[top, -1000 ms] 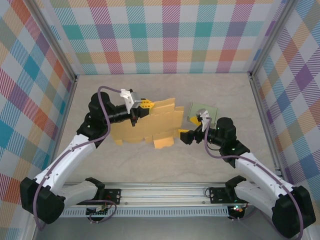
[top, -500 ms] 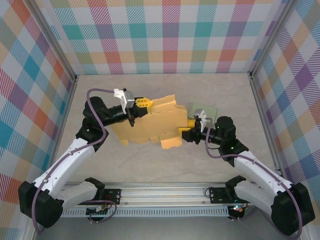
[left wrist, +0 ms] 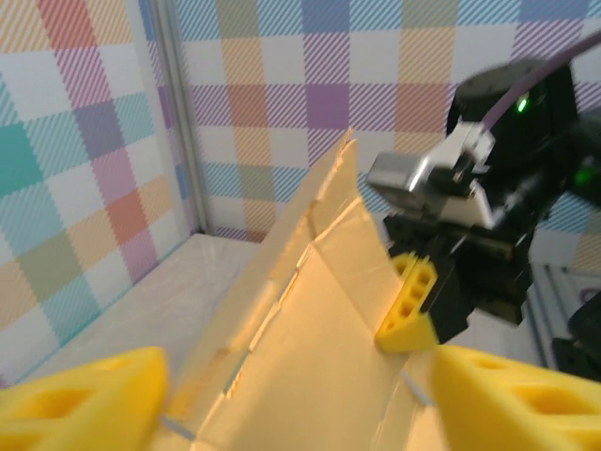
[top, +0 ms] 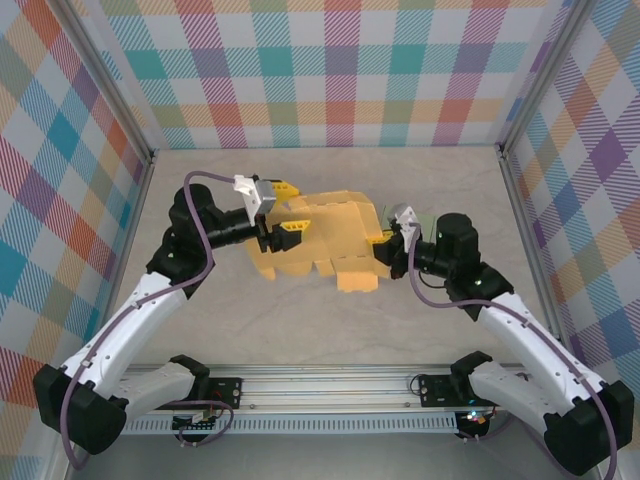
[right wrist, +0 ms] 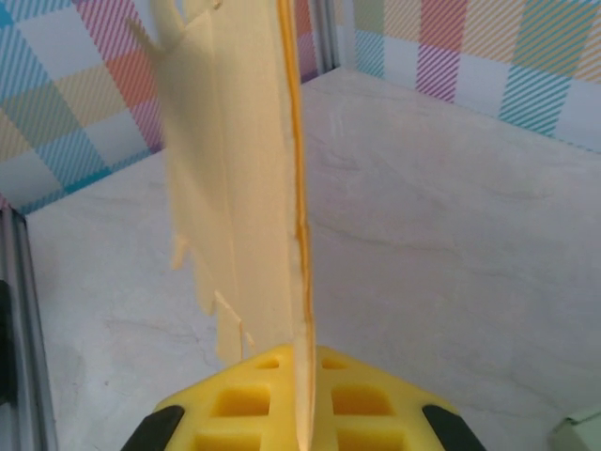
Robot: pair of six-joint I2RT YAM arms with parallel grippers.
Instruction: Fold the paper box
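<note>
You are looking down from the top camera at a pale, stone-patterned table (top: 330, 170) enclosed by walls (top: 330, 70) of pastel checks. The paper box (top: 325, 240) is a flat-cut sheet of yellow-tan card with notched flaps along its near edge. It sits at the middle of the table, stretched between your two arms.

Your right gripper (top: 385, 240) is closed tight on the sheet's right edge. In the right wrist view the card runs edge-on, straight up from between the two yellow fingers (right wrist: 235, 404), pinched with no gap visible.

Your left gripper (top: 287, 208) is at the sheet's left end with its jaws spread wide. From above, one yellow finger lies just past the far edge of the card and the other lies over its face. In the left wrist view the sheet rises at a tilt between those spread fingertips (left wrist: 84, 395), with a crease running along its length. You cannot tell whether either fingertip touches the card.

That same view looks along the sheet to the right gripper — a yellow fingertip clamped on the card's far edge, with the black wrist and its grey camera housing behind it.

It is unclear whether the near flaps rest on the table.
</note>
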